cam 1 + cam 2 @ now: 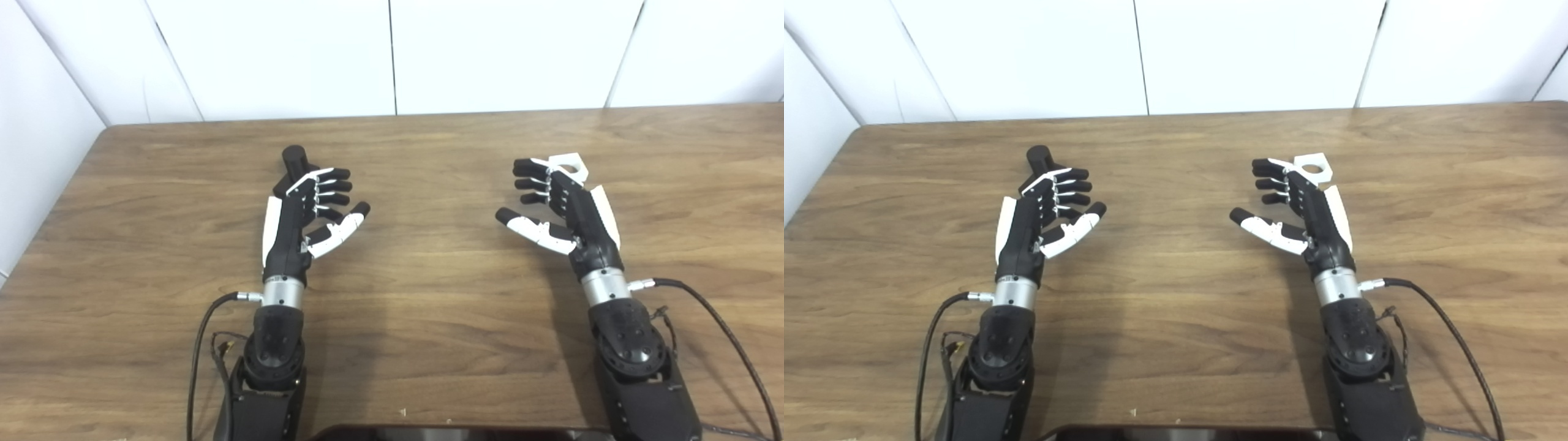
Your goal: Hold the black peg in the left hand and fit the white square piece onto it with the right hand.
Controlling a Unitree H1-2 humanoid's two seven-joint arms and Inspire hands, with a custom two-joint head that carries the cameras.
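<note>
The black peg (295,160) stands on the wooden table (429,294), just behind my left hand (312,211), partly hidden by its fingers. The left hand is open and empty, palm turned inward, fingers curled loosely. The white square piece (569,165) with a round hole lies flat on the table just behind my right hand (560,205). The right hand is open and empty too, thumb spread toward the middle. The peg (1040,158) and the white piece (1312,167) also show in the right eye view.
White wall panels (392,55) rise behind the table's far edge and along its left side. Cables (723,331) trail from both wrists over the table. A dark object's edge (453,432) shows at the bottom middle.
</note>
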